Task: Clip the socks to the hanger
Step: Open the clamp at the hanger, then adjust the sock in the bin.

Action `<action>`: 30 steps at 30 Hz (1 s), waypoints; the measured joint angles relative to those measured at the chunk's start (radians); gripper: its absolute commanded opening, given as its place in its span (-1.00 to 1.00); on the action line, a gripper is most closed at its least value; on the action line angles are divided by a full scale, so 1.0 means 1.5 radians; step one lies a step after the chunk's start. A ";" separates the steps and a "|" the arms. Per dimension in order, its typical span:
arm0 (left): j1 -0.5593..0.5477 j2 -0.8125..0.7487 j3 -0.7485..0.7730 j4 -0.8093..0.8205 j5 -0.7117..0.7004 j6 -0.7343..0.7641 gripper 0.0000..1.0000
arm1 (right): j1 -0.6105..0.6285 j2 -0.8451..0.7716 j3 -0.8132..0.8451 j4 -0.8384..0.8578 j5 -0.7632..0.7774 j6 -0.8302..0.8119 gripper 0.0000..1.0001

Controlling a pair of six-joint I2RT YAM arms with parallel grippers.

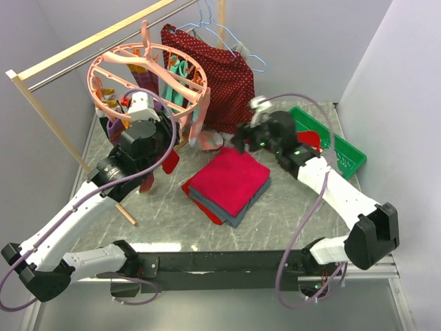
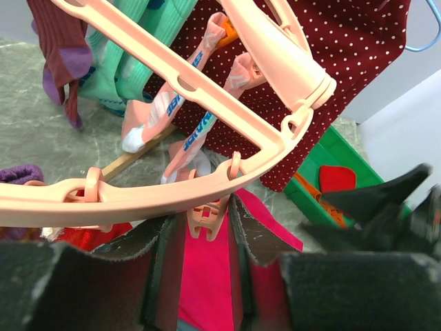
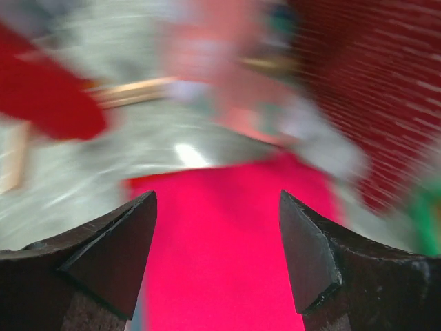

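Socks (image 2: 124,69) already pegged hang from the round pink hanger (image 2: 158,194), up and to the left of the left gripper (image 2: 201,212). Farthest left is a maroon sock (image 2: 60,48) with a purple toe, then a teal sock (image 2: 134,58), then pink patterned ones nearer the fingers. The left gripper points nearly level under the ring with its jaws drawn narrow on one dangling clip (image 2: 207,224). As far as its wrist view shows, a pad lies against each side of the clip and no sock is in the gap. A red piece (image 1: 170,161), probably another sock, hangs just below that gripper. To the right, the right gripper (image 3: 215,207) hovers over the folded red cloth (image 1: 231,176) with its jaws spread wide and nothing between them; its own view is blurred. The dotted dark red garment (image 1: 220,76) hangs beyond it, and the green bin (image 1: 344,155) sits at its right. A sock should handle as light, limp and soft, so it is best pinched near the cuff with a fold gathered thick enough for the clip to bite. The clip looks stiff and springy and wants squeezing at its upper tabs. The hanger hangs free and will likely swing if pushed.
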 measured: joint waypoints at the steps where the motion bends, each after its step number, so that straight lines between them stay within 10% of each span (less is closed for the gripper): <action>1: 0.000 0.000 0.000 0.000 -0.001 0.001 -0.98 | -0.034 -0.003 -0.003 -0.015 0.025 0.002 0.56; 17: 0.000 -0.004 0.000 -0.006 -0.001 0.002 -0.98 | -0.401 0.228 0.086 -0.080 0.162 0.108 0.50; 30: 0.000 -0.006 0.000 -0.009 0.006 0.001 -0.98 | -0.474 0.415 0.174 -0.157 0.179 0.152 0.48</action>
